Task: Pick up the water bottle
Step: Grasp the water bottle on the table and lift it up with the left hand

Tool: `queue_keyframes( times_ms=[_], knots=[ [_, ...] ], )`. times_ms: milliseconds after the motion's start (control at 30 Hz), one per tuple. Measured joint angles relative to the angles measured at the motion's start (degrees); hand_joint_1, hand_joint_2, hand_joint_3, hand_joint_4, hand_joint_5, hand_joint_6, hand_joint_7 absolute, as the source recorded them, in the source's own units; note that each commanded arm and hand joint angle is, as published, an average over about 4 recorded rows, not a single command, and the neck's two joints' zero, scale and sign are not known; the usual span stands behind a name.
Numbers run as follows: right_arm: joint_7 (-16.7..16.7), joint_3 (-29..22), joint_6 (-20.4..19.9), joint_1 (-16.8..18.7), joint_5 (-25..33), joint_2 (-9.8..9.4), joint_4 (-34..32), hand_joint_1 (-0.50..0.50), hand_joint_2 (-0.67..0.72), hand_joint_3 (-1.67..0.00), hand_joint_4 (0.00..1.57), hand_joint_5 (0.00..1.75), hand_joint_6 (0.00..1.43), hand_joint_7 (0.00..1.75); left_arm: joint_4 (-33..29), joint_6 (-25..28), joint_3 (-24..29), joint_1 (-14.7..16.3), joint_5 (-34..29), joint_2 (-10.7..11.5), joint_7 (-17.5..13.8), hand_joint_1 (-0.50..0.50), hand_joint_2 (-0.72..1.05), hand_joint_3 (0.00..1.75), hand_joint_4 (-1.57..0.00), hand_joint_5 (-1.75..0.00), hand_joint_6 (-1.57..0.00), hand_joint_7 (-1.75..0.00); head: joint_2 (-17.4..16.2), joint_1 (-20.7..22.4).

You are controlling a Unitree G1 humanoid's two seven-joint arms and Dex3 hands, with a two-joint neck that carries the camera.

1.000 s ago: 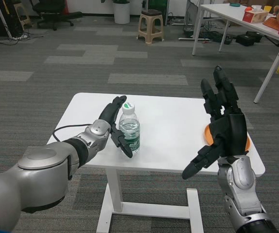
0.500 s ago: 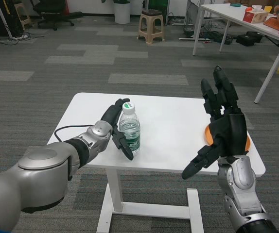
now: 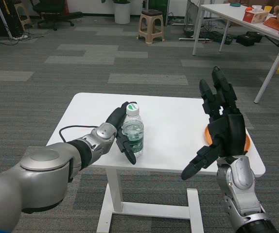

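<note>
Your left hand (image 3: 118, 132) wraps the upright water bottle (image 3: 132, 131) on the white counter (image 3: 173, 131); right hand (image 3: 222, 127) hovers right of it, fingers spread, empty.

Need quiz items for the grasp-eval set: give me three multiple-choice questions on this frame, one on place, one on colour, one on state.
1. Where does the water bottle stand?
A. on the white table
B. on the floor
C. on the stool

2. What colour is the bottle's label?
A. red
B. green
C. blue

3. What is the right hand doing?
A. gripping the bottle
B. raised, fingers apart, holding nothing
C. resting flat on the table

Key: 1 A, it stands upright on the tabletop beside the left hand; 2 B, a green band wraps it; 3 B, it is raised, holding nothing.
</note>
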Motion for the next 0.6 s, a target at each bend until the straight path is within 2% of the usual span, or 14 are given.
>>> queue_keyframes(
  times_ms=[100,133,200,267,333,433,533,600],
  knots=[
    [-0.07,0.01,0.0,0.0,0.0,-0.26,0.0,-0.17,0.72,0.0,0.11,0.0,0.0,0.0,0.01,0.01,0.0,0.0,-0.05,-0.08,0.03,-0.48,-0.72,0.09,-0.2,-0.13,-0.46,-0.51,-0.08,0.01],
    [-0.08,0.01,0.0,0.0,0.0,-0.32,0.0,-0.17,0.72,0.0,0.11,0.0,0.0,0.0,0.02,0.02,-0.01,0.0,-0.1,-0.1,0.07,-0.48,-0.72,0.09,-0.26,-0.23,-0.56,-0.58,-0.1,0.02],
    [-0.09,0.01,0.0,0.0,0.0,-0.38,0.0,-0.17,0.72,0.0,0.11,0.0,0.0,0.0,0.05,0.04,-0.01,0.0,-0.29,-0.16,0.18,-0.48,-0.72,0.09,-0.51,-0.62,-0.81,-0.8,-0.11,-0.01],
    [-0.09,0.01,0.0,0.0,0.0,-0.39,0.0,-0.17,0.72,0.0,0.11,0.0,0.0,0.0,0.09,0.05,-0.03,0.0,-0.42,-0.22,0.46,-0.48,-0.7,0.09,-0.91,-1.23,-1.16,-1.15,-0.16,-0.01],
    [-0.09,0.01,0.0,0.0,0.0,-0.39,0.0,-0.17,0.72,0.0,0.11,0.0,0.0,0.0,0.1,0.06,-0.06,0.0,-0.46,-0.25,0.96,-0.48,-0.66,0.09,-1.16,-1.62,-1.39,-1.4,-0.2,0.05],
    [-0.09,0.01,0.0,0.0,0.01,-0.4,0.0,-0.17,0.72,0.0,0.11,0.0,0.0,0.0,0.14,0.09,-0.2,0.0,-0.51,-0.34,1.6,-0.48,-0.64,0.09,-1.31,-1.75,-1.49,-1.59,-0.14,0.28],
    [-0.1,0.01,0.0,0.0,0.03,-0.42,0.0,-0.17,0.72,0.0,0.11,0.0,0.0,0.0,0.36,0.1,-0.39,0.0,-0.56,-0.43,2.12,-0.48,-0.64,0.09,-1.44,-1.75,-1.54,-1.73,-0.2,0.46],
    [-0.1,0.01,0.0,0.0,0.05,-0.42,0.0,-0.17,0.72,0.0,0.11,0.0,0.0,0.0,0.61,0.1,-0.48,0.0,-0.6,-0.48,2.4,-0.48,-0.64,0.09,-1.48,-1.75,-1.52,-1.75,-0.23,0.5]
  ],
)
